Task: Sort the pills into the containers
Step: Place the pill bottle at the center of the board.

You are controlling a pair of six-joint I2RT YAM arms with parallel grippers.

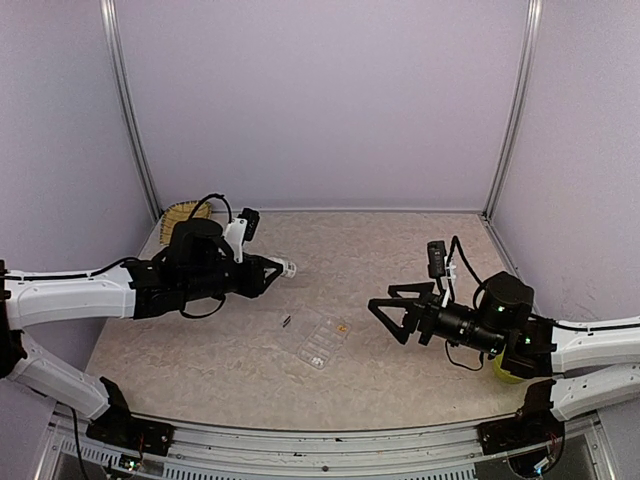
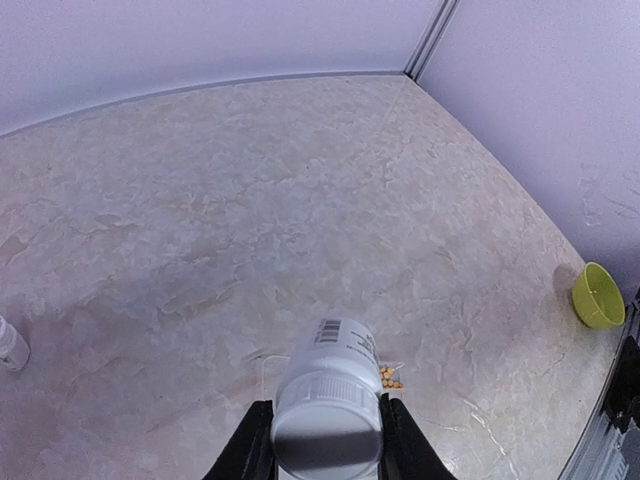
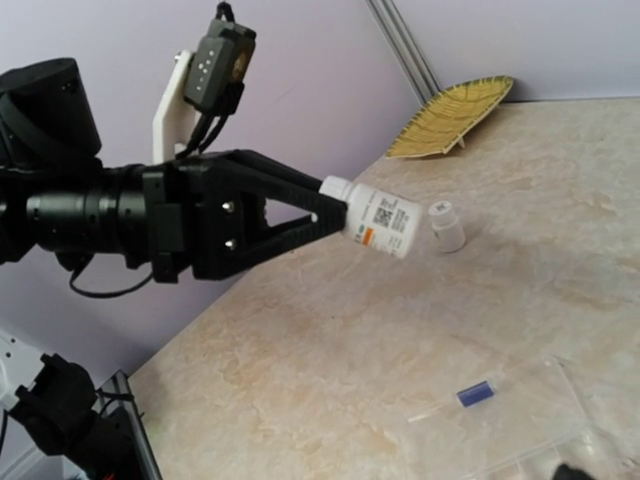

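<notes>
1 clear flat organizer box (image 1: 320, 342) mid-table, with see-through cells. Pills (image 2: 390, 377): a small orange-yellow cluster in one cell at the box's right end; exact count unclear. 1 small dark-blue piece (image 3: 475, 392) lies just left of the box.

2 white bottles: the held bottle (image 3: 385, 225) is pinched at the neck by the left gripper (image 3: 332, 205), off the table, left of and beyond the box. The second bottle (image 3: 447, 225) stands past it.

Right gripper (image 1: 385, 318) spread wide and empty, near the box's right side. 1 yellow-green bowl (image 2: 597, 296) sits well right of the box.

Built of white links (image 1: 70, 298), black wrist motors (image 1: 195, 255), black triangular jaws; strung with black cables (image 1: 213, 198); showing small red lights (image 1: 497, 310) at the arm bases.
</notes>
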